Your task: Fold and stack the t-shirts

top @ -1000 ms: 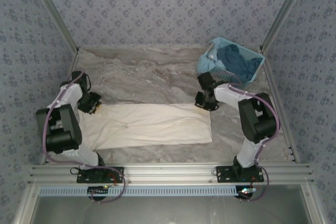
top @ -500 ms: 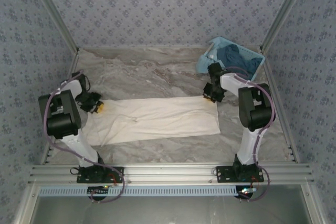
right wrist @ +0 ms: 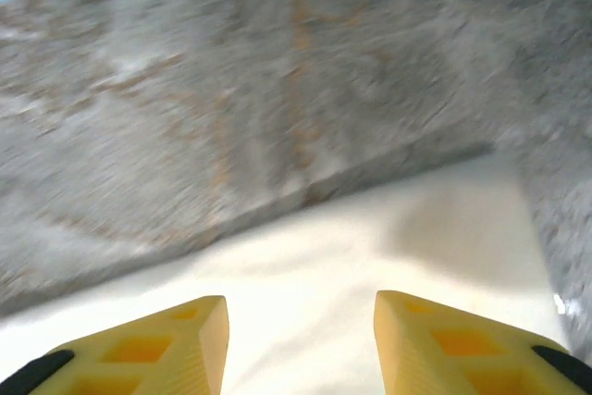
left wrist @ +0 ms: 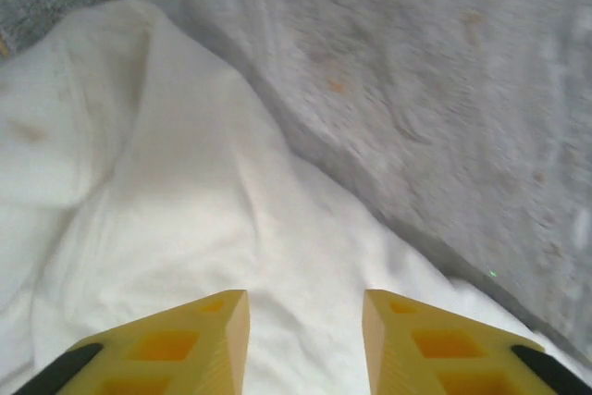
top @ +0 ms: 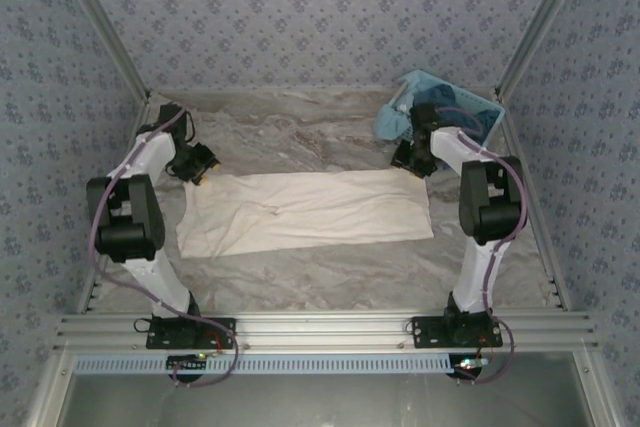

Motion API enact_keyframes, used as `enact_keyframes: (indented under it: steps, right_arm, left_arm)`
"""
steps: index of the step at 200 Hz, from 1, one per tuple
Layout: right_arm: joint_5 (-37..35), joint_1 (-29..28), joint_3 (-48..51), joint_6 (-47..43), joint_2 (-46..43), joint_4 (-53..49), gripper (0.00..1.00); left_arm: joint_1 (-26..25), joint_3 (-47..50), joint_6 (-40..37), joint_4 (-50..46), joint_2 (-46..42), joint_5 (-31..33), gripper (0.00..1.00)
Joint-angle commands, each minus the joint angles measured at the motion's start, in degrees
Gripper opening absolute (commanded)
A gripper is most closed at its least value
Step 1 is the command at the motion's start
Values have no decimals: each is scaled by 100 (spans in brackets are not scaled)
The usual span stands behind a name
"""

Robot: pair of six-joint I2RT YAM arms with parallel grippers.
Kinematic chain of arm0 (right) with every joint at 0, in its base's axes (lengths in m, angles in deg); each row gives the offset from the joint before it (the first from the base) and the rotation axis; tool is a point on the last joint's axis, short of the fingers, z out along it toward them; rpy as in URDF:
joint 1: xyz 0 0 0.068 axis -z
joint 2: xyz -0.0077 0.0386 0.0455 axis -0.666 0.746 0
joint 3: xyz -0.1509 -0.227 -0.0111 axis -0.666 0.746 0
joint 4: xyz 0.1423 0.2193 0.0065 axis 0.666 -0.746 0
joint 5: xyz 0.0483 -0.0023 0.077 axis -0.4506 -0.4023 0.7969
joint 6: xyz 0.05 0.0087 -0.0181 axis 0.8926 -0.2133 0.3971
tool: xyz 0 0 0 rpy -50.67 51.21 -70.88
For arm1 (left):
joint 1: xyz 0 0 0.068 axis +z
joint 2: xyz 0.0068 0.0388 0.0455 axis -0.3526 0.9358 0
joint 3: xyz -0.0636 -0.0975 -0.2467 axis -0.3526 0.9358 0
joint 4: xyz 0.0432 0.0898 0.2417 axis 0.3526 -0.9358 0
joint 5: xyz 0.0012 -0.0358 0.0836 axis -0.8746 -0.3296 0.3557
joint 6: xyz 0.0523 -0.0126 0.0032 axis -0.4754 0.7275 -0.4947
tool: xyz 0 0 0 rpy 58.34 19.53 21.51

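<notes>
A cream t-shirt (top: 305, 210) lies folded into a long strip across the middle of the table. My left gripper (top: 197, 169) hovers at its far left corner, jaws open, with the cloth (left wrist: 213, 219) lying loose below the yellow fingers (left wrist: 199, 339). At the strip's far right corner my right gripper (top: 412, 162) is open too. Its yellow fingers (right wrist: 435, 344) stand apart over the shirt's edge (right wrist: 370, 256), gripping nothing. More t-shirts, blue ones (top: 455, 117), fill the basket.
A light blue lattice basket (top: 400, 117) stands at the back right, just behind my right arm. Grey marbled tabletop (top: 290, 132) lies bare behind the shirt and in front of it (top: 320, 272). Patterned walls close in on three sides.
Both grippers carried the shirt's far edge away from the bases, shifting the strip back and right. Both then opened and let the cloth go.
</notes>
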Motion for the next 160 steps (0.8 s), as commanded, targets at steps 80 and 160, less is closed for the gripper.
enact_keyframes:
  steps: [80, 160]
  right_arm:
    - [921, -942, 999, 186, -2216, 218, 57]
    - [1051, -1017, 1031, 328, -2555, 120, 57]
  left_arm:
    - [-1049, 815, -1859, -12, 126, -1040, 42]
    - [-1555, 1166, -1766, -5, -160, -769, 37]
